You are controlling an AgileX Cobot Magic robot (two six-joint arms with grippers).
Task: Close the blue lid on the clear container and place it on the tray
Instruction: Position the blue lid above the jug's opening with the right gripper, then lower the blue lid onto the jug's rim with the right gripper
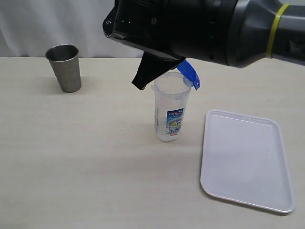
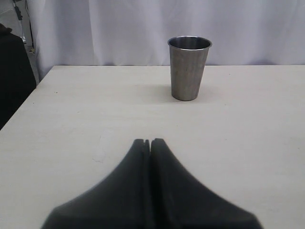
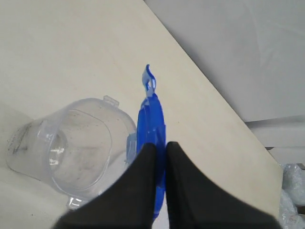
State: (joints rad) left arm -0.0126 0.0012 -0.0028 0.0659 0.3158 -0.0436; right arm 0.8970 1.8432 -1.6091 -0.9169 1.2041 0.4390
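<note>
at the far left of the table, a grey steel cup is seen standing upright. the left gripper is found fully closed with nothing held; it is pointed toward the cup and is well apart from it. near the middle of the table the clear container is stood upright, uncovered, its printed label turned to the exterior camera. the blue lid is held tilted on edge at the right side of the container's open rim; whether rim and lid touch cannot be determined. the right gripper is clamped on the lid's edge, its fingers nearly meeting. to the right, near the container but apart from it, the tray is laid flat on the table.
</note>
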